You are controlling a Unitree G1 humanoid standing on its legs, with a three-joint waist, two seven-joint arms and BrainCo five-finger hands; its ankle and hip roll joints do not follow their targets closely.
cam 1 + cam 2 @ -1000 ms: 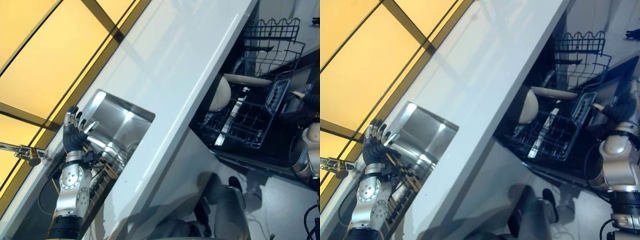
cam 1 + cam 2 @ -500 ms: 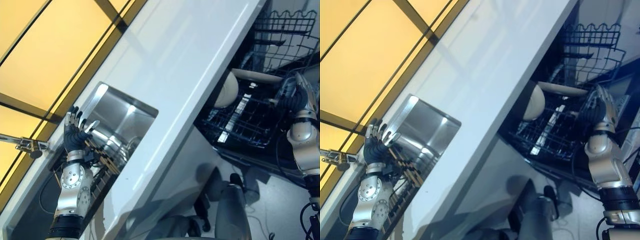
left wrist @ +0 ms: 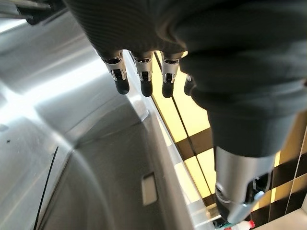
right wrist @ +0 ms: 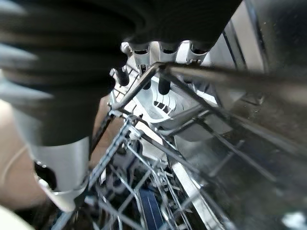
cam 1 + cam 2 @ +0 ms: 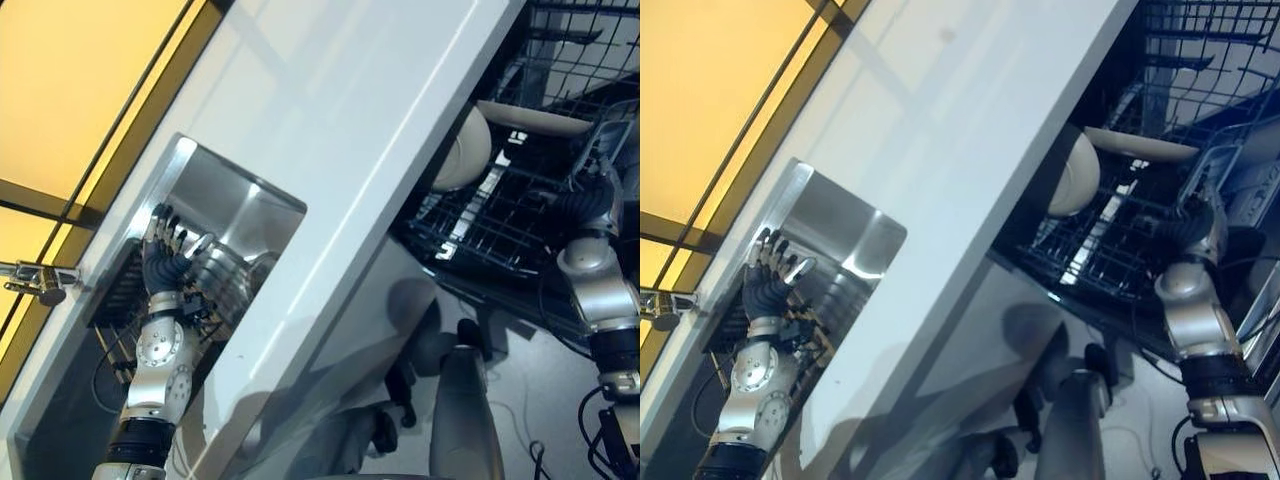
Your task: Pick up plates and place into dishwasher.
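Your left hand [image 5: 163,262] hangs in the steel sink [image 5: 235,215], fingers straight, holding nothing. Your right hand [image 5: 1196,232], fingers extended, reaches among the dishwasher rack [image 5: 478,222] wires, where cream plates [image 5: 463,150] stand beyond the white surface [image 5: 340,130].

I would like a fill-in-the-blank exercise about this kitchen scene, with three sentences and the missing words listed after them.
1. The robot's left hand reaches into the stainless steel ____, fingers straight.
2. A cream round plate stands on its edge in the dark wire ____ of the dishwasher.
3. The robot's right hand is at that rack's rim, and its fingers lie against a ____ of the rack.

Missing words: sink; rack; wire
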